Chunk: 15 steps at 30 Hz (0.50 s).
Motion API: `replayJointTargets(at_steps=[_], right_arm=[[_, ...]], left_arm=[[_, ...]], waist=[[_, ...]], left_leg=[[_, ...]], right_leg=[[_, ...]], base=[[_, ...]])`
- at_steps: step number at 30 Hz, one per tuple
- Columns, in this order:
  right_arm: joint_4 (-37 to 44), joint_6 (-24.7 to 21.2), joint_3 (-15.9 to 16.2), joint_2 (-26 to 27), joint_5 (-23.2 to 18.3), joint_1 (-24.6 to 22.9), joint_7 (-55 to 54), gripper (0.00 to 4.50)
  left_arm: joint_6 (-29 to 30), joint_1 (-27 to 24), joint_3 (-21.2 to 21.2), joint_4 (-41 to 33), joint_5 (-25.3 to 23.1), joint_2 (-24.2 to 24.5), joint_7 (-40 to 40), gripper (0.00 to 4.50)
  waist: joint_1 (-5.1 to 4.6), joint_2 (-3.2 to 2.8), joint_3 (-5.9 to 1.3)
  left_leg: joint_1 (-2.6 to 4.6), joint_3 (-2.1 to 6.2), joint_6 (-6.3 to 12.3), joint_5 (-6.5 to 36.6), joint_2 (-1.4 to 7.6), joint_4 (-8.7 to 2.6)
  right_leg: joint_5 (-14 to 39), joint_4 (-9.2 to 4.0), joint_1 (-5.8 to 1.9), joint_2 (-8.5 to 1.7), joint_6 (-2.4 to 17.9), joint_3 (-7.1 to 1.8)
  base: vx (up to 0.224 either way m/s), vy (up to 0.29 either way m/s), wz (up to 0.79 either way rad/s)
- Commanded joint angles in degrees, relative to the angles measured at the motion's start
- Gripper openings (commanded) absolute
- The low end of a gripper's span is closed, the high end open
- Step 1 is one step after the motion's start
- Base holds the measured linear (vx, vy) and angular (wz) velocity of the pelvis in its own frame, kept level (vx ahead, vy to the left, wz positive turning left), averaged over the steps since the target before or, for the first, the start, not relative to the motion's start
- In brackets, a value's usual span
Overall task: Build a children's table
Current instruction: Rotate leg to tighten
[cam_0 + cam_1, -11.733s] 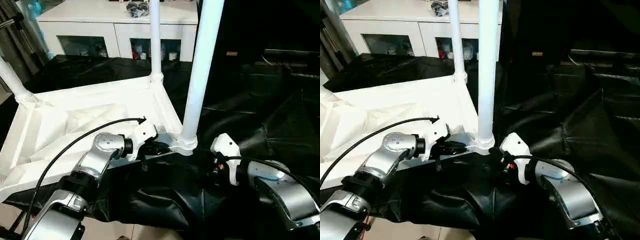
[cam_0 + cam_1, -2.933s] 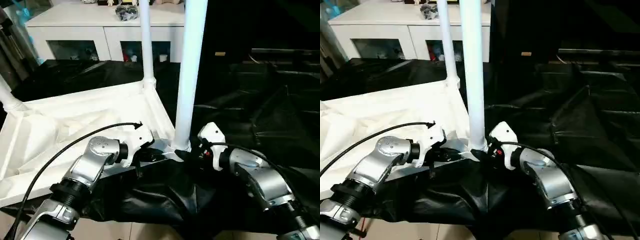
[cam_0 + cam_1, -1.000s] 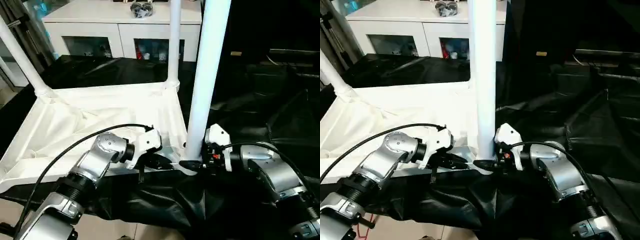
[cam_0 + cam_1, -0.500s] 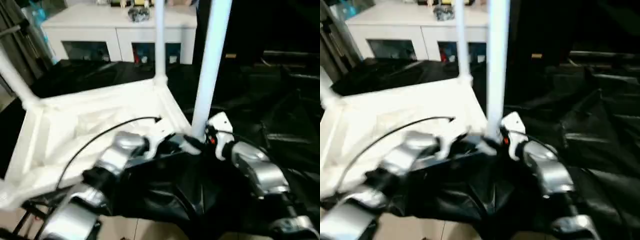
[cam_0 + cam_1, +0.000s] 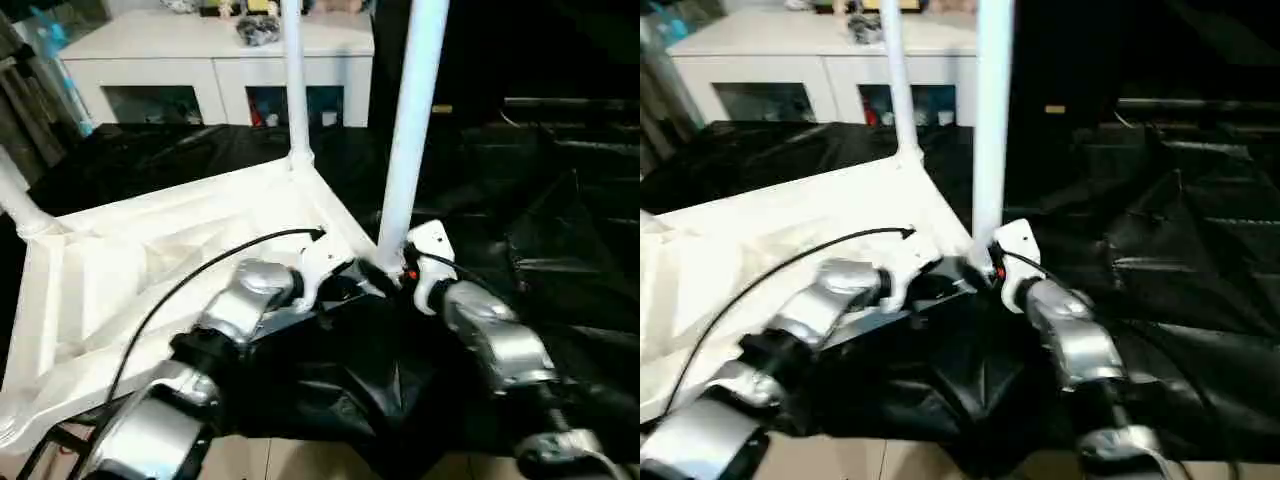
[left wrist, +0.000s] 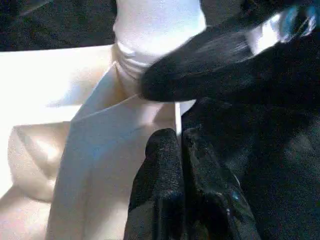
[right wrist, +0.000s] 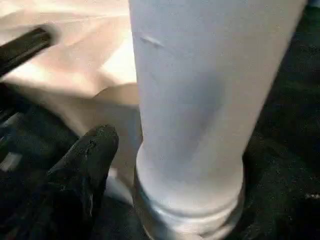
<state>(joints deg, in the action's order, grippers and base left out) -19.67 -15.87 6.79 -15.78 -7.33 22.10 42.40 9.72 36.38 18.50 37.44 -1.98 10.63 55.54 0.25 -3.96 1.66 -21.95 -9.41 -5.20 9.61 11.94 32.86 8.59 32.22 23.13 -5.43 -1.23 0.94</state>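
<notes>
Three legs stand in the upturned tabletop on the black cloth. The nearest leg could tilt in its socket if bumped. The left gripper, clenched on the tabletop's thin rim, rests at that corner; the right gripper, a second ago closer around the leg, now straddles its base loosely.
</notes>
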Motion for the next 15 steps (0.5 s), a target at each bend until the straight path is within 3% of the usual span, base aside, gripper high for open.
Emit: replayJointTargets(at_steps=[1, 2, 3, 5, 6, 7, 10, 15], right_arm=[[3.6, 0.0, 5.3, -1.7, -3.7, -0.5, 11.8, 3.95], [4.1, 0.0, 5.5, -3.0, -4.3, -0.5, 14.3, 3.95], [4.3, 0.1, 5.6, -4.1, -4.6, -0.4, 16.4, 3.95], [4.1, 1.6, 6.1, -6.5, -4.2, -0.2, 20.4, 3.95], [3.9, 2.3, 6.3, -7.1, -3.8, -0.1, 21.4, 3.95], [3.5, 3.4, 6.5, -7.7, -3.3, 0.1, 22.4, 3.95], [2.9, 4.6, 7.2, -8.8, -2.6, 0.5, 24.4, 3.95], [3.3, 4.1, 8.2, -9.2, -3.6, 0.9, 27.0, 3.58]], left_arm=[[-1.6, -0.9, 2.5, -4.0, 1.7, 1.5, 7.7, 0.00], [-1.6, -1.4, 2.8, -4.9, 2.2, 2.4, 9.7, 0.00], [-1.8, -1.6, 3.0, -5.4, 2.4, 3.2, 11.2, 0.00], [-2.2, -2.1, 2.9, -6.3, 3.2, 4.7, 14.3, 0.00], [-2.2, -2.2, 2.8, -6.5, 3.5, 5.2, 15.1, 0.00], [-2.2, -2.4, 2.8, -6.9, 3.9, 5.8, 16.4, 0.00], [-1.8, -3.1, 3.4, -8.4, 4.6, 7.9, 20.2, 0.00], [-1.4, -3.3, 3.6, -9.1, 4.7, 9.4, 22.6, 0.00]], waist=[[0.48, 1.07, -3.18], [0.87, 0.90, -3.48], [1.02, 1.12, -3.50], [1.87, 0.89, -3.87], [2.36, 1.03, -3.95], [2.82, 0.79, -3.86], [3.57, 0.89, -3.74], [3.53, 0.95, -3.45]], left_leg=[[0.20, -0.65, 3.82, 19.3, -0.09, -4.22], [0.40, -0.78, 4.54, 16.8, 0.01, -3.90], [0.46, -0.91, 5.08, 15.6, 0.11, -3.79], [0.33, -1.10, 6.83, 8.9, 0.24, -3.17], [0.54, -1.19, 7.05, 7.8, 0.33, -2.95], [0.50, -1.44, 7.56, 6.9, 0.32, -2.71], [0.74, -1.58, 6.68, 8.3, 0.55, -2.80], [0.86, -1.62, 5.08, 11.2, 0.56, -3.08]], right_leg=[[16.4, -3.67, -2.58, -1.10, 11.9, 0.18], [13.9, -3.25, -2.62, -1.16, 12.8, 0.10], [12.2, -3.16, -2.57, -1.06, 13.4, 0.08], [4.1, -2.08, -2.88, -0.94, 15.6, 0.26], [2.2, -1.81, -2.83, -0.94, 16.2, 0.24], [-0.2, -1.37, -2.53, -0.85, 17.1, 0.24], [1.2, -1.13, -2.52, -0.87, 16.9, 0.36], [5.3, -1.40, -2.54, -0.91, 16.0, 0.29]], base=[[0.056, -0.030, 0.01], [0.066, -0.034, 0.04], [0.066, -0.034, 0.04], [0.070, -0.028, 0.02], [0.071, -0.024, 0.01], [0.063, -0.017, 0.04], [0.000, 0.000, 0.00], [0.000, 0.000, 0.00]])
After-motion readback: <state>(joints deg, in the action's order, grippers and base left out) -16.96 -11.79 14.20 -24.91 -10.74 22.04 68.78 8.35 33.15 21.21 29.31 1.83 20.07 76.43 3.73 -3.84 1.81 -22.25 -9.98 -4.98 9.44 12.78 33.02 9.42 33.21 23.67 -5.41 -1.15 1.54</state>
